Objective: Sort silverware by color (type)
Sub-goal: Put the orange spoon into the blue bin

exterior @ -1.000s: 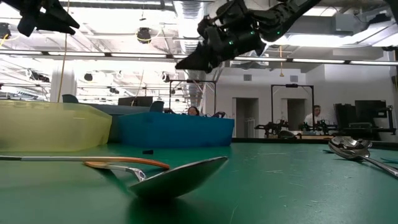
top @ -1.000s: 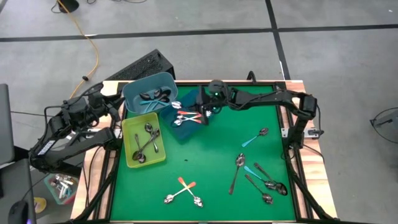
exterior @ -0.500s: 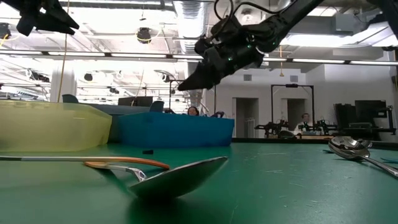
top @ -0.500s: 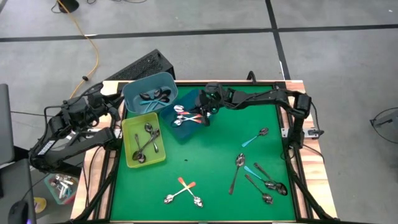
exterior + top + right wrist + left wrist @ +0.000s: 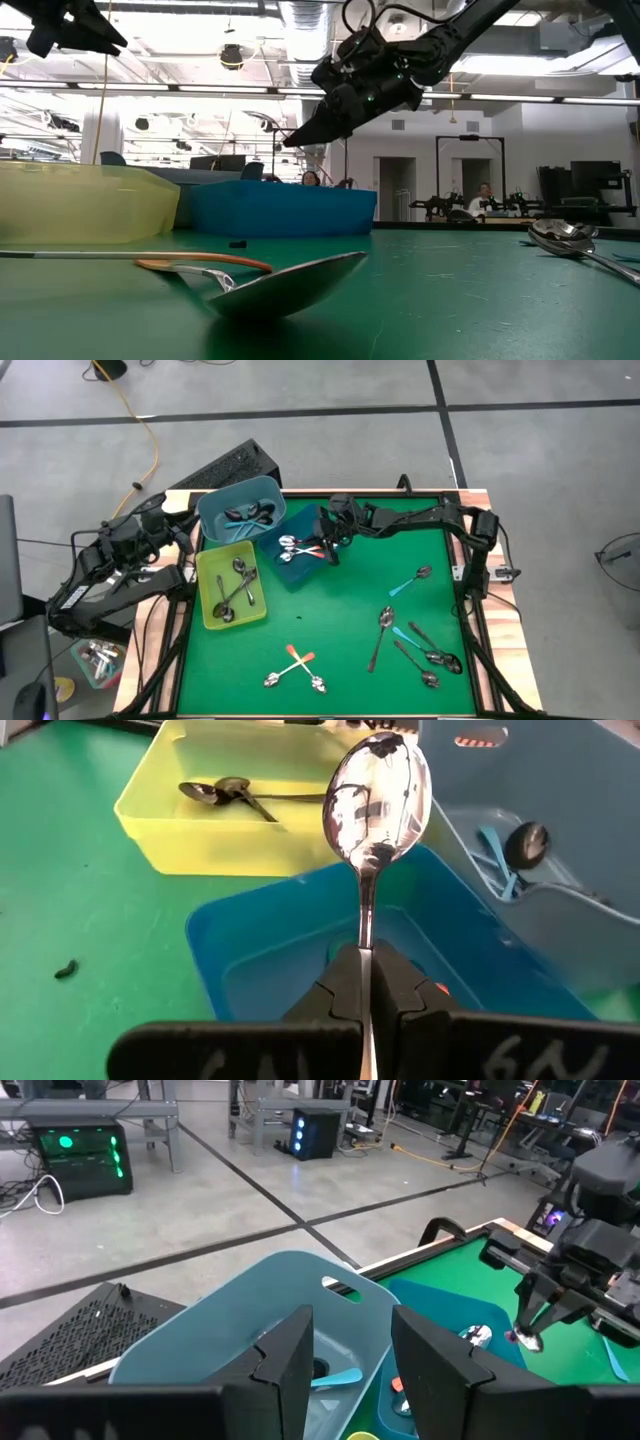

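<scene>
The right gripper (image 5: 368, 982) pinched a spoon (image 5: 377, 788), its glossy oval bowl above the dark blue bin (image 5: 300, 565) at eleven o'clock. The left gripper (image 5: 350, 1355), fingers parted and empty, waited beside the rounded light-blue tub (image 5: 240, 510).

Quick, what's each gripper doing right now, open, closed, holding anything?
Left gripper: fingers open, holding nothing, beside the light blue bin.
Right gripper: fingers closed on a spoon, over the dark blue bin.

A yellow-green bin (image 5: 228, 588), a dark blue bin (image 5: 300, 568) and a light teal bin (image 5: 240, 510) stand together on the green desk (image 5: 340, 630). An orange cable (image 5: 140, 420) trails across the floor.
</scene>
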`<state>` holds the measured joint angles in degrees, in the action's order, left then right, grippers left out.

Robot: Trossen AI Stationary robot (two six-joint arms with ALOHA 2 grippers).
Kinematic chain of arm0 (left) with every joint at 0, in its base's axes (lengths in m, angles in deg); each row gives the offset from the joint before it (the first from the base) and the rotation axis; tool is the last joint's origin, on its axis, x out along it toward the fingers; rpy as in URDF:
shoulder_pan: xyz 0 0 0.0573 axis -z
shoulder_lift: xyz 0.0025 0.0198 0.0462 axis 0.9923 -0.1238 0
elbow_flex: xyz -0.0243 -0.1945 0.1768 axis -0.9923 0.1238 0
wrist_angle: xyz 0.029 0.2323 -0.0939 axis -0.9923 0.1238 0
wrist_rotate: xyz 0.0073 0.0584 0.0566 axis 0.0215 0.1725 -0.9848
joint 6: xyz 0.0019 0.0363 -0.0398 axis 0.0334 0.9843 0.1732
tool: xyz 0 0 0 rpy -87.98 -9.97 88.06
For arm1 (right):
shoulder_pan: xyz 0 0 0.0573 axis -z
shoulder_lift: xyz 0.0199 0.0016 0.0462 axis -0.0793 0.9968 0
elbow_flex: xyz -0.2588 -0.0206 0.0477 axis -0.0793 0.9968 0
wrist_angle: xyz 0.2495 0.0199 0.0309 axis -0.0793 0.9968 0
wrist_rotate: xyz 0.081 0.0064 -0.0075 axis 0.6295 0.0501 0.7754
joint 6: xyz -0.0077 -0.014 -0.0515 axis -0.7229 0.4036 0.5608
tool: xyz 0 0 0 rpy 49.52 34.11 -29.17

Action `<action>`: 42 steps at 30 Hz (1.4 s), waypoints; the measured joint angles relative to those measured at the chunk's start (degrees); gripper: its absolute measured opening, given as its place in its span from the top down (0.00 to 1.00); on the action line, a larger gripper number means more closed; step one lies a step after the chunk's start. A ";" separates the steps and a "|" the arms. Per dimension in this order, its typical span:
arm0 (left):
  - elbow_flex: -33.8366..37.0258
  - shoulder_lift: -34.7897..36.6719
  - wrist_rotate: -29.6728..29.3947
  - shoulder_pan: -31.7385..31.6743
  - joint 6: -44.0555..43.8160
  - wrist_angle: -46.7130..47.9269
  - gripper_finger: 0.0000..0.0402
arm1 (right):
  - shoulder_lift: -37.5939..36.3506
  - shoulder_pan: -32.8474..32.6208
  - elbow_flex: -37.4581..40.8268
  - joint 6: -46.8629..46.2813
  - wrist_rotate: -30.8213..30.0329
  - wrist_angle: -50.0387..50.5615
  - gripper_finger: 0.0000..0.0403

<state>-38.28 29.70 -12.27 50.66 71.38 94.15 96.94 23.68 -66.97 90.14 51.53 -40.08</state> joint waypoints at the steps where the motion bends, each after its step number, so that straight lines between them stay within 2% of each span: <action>1: 0.00 0.00 0.00 -0.02 -0.02 0.00 0.70 | 0.49 -0.17 0.00 0.42 0.00 -0.55 0.97; 12: 0.00 0.00 0.02 0.00 -0.02 0.00 0.70 | 0.78 -0.65 -0.07 2.88 -0.02 -2.00 0.97; 22: 0.00 0.00 0.02 -0.01 -0.30 0.00 0.70 | 0.75 -1.57 -0.35 9.84 -0.07 0.19 0.97; 29: 0.00 0.00 0.02 -0.02 -0.59 0.00 0.70 | 0.75 -1.40 -0.35 11.89 -5.22 1.83 0.97; 42: 0.00 0.00 0.02 -0.01 -0.61 0.00 0.70 | 0.75 -0.59 -0.35 11.74 -6.58 2.73 0.97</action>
<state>-38.28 29.70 -12.25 50.64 70.77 94.15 97.69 23.09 -67.32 101.88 44.95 -37.34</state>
